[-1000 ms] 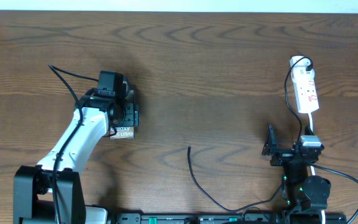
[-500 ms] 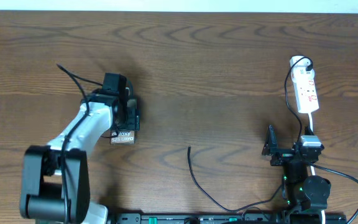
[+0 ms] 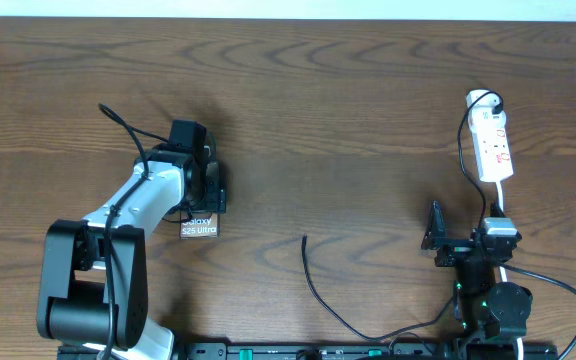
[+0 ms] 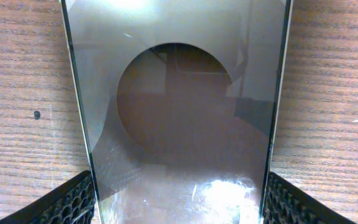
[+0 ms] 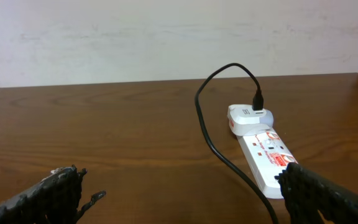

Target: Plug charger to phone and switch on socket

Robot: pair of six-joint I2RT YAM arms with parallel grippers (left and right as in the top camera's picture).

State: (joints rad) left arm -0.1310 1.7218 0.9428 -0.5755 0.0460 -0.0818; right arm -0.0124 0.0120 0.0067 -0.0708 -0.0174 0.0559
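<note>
You've barely started: left jaws clamp the phone (image 3: 199,226) left of centre on the worktop (image 3: 348,100), right jaws gape empty near the socket (image 3: 494,148), and the charger's cable lies between them.

The left arm (image 3: 133,205) has a white shell, black joints, a thin black cable (image 3: 126,124) along it and a bulky black base. The right arm (image 3: 483,262) is black, with small green lights. The right claw (image 5: 185,196) has black, mesh-textured pads (image 5: 48,196).
</note>
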